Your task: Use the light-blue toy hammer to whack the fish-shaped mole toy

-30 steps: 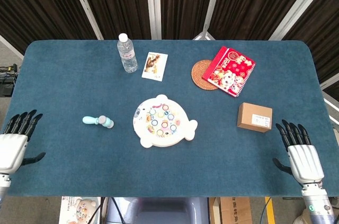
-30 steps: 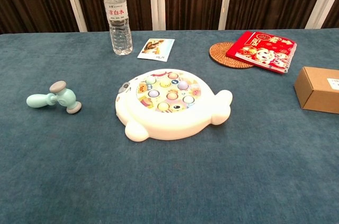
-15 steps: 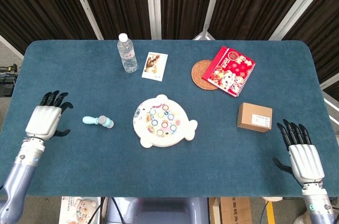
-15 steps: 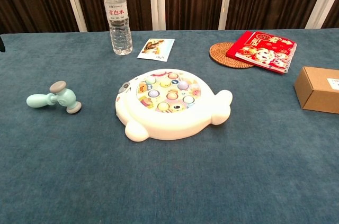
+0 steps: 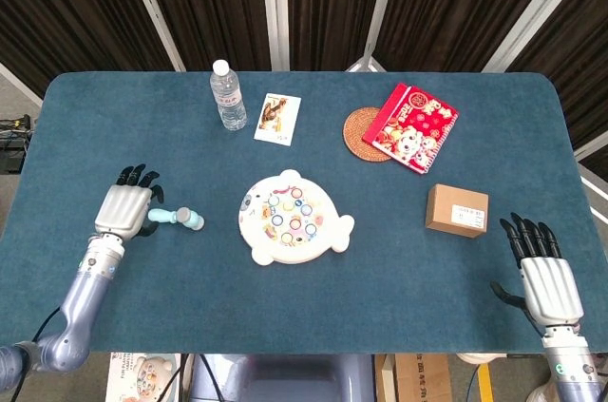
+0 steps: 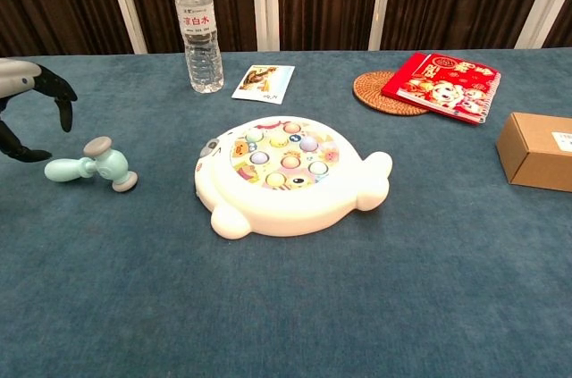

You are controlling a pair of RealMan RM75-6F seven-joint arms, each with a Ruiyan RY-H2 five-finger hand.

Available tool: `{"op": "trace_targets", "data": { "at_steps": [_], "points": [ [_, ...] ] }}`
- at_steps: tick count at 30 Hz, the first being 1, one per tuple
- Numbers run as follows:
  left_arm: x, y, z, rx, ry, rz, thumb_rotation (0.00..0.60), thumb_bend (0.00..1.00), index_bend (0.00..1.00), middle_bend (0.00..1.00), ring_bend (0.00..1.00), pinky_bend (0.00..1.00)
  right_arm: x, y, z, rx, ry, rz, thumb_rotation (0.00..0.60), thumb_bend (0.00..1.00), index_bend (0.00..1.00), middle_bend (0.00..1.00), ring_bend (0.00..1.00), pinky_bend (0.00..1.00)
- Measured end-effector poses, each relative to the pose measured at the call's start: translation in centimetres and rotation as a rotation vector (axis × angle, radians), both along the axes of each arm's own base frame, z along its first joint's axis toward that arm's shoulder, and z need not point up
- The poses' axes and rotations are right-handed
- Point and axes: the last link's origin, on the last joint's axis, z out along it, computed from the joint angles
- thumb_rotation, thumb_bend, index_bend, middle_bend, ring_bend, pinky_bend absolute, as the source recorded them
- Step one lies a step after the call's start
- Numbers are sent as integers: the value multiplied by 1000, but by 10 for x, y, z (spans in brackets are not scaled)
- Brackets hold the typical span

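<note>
The light-blue toy hammer (image 5: 178, 219) (image 6: 93, 164) lies flat on the blue table, left of the white fish-shaped mole toy (image 5: 294, 217) (image 6: 286, 173) with its coloured pegs. My left hand (image 5: 124, 209) (image 6: 31, 98) hovers just left of the hammer's handle end, fingers spread and holding nothing. In the chest view its fingertips hang above the handle without touching it. My right hand (image 5: 545, 269) rests open at the table's front right corner, far from both toys.
At the back stand a water bottle (image 5: 228, 96) and a small card (image 5: 277, 119). A round woven coaster (image 5: 364, 134) and a red booklet (image 5: 411, 127) lie back right. A brown cardboard box (image 5: 457, 210) sits right of the mole toy.
My left hand has moved in from the table's left edge to just beside the hammer's handle. The right hand has barely shifted.
</note>
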Motion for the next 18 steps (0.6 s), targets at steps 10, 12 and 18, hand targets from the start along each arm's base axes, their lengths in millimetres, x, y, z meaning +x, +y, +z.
{"op": "trace_targets", "data": {
  "at_steps": [10, 12, 18],
  "points": [
    [7, 5, -24, -28, 0, 1, 600, 462, 478, 168, 0, 12, -1, -1, 1, -2, -11, -8, 600, 199, 0, 0, 0, 0],
    [7, 6, -27, -33, 2, 4, 600, 466, 478, 169, 0, 12, -1, -1, 1, -1, -12, -10, 600, 199, 0, 0, 0, 0],
    [7, 5, -32, -42, 4, 6, 600, 483, 483, 172, 0, 12, -1, -1, 1, -2, -15, -11, 600, 197, 0, 0, 0, 0]
  ]
}}
